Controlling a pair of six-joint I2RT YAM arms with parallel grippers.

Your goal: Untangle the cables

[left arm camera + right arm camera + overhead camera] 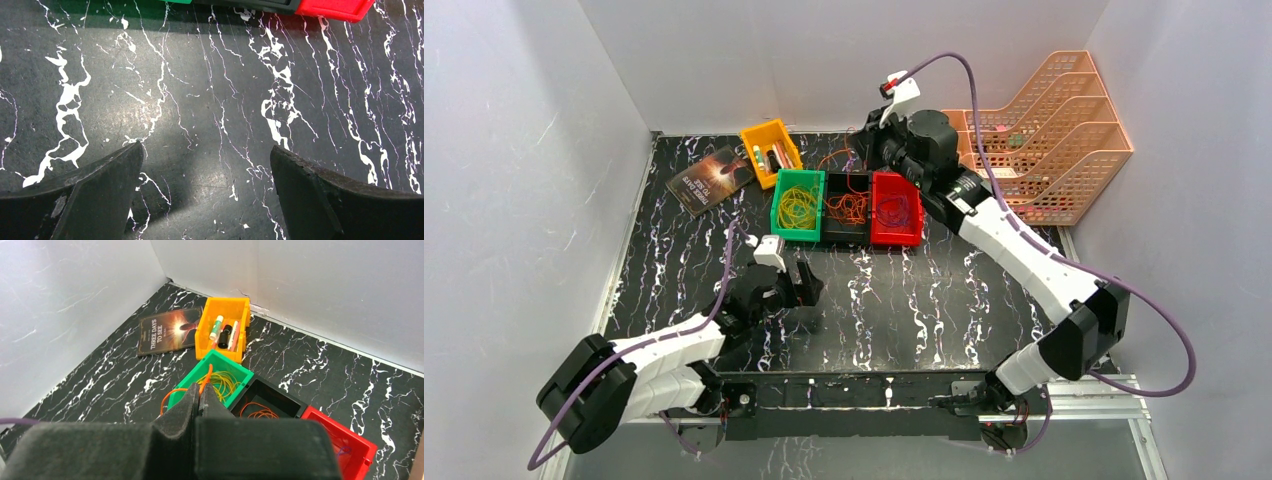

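The right claw (201, 395) is shut tight and pinches one orange cable (206, 374), which trails down toward the green bin (777, 205). That bin holds yellow cables (799, 208). The black bin (846, 241) touching it holds orange cables (849, 207), and the red bin (894, 238) has thin dark loops. The right arm stretches from the near edge to the bins, which stand toward the far edge of the table (944, 300).

The left claw (207, 170) is spread wide and holds nothing. It sits low over bare table on the near side of the bins.

Toward the far left corner, a yellow bin (752, 152) holds markers, with a book (712, 178) beside it.
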